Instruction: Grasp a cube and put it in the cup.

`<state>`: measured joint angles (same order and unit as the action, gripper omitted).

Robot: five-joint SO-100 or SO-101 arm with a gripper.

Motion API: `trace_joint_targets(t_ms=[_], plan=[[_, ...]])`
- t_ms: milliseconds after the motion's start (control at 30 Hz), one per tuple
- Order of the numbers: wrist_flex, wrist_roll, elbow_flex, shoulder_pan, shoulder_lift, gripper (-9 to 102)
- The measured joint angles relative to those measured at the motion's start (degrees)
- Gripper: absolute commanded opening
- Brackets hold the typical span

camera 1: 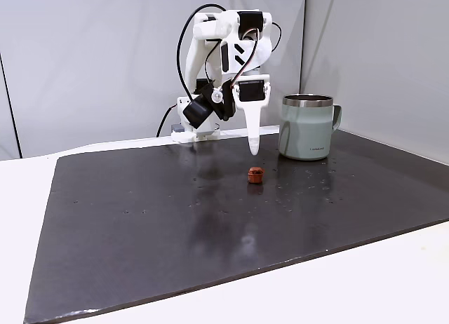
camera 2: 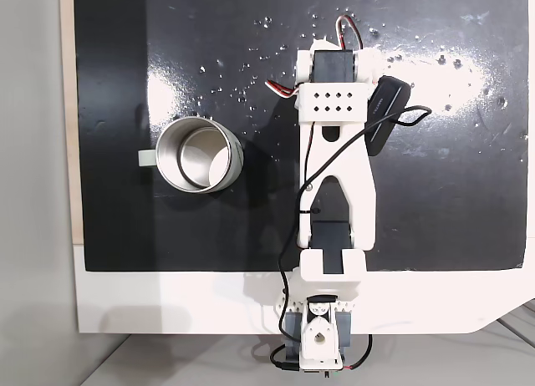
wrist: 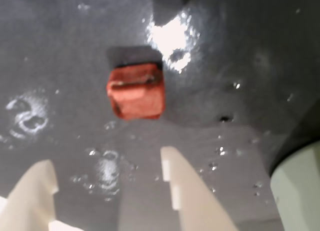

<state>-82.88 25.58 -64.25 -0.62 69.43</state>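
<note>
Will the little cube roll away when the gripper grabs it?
Probably not: the cube has flat sides and sits flat on the mat, so it should slide rather than roll. It looks tiny beside the cup, so it is likely light and could skid if one fingertip bumps it first.

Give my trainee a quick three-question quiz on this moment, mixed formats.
1. True or false: the cube already sits inside the cup.
2. In the wrist view, the tool is: A) shut on the cube, B) open with the cube ahead of its fingers, C) inside the cup.
3. Fill in: in the fixed view from the front, the cup stands to the ___ of the cube.

Key: 1 false; 2 B; 3 right.
</note>
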Motion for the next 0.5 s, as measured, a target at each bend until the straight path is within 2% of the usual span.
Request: trace_joint_targets(t_ms=[500], plan=[[-2.4,-0.9,7.8,-0.8,-11.6,25]])
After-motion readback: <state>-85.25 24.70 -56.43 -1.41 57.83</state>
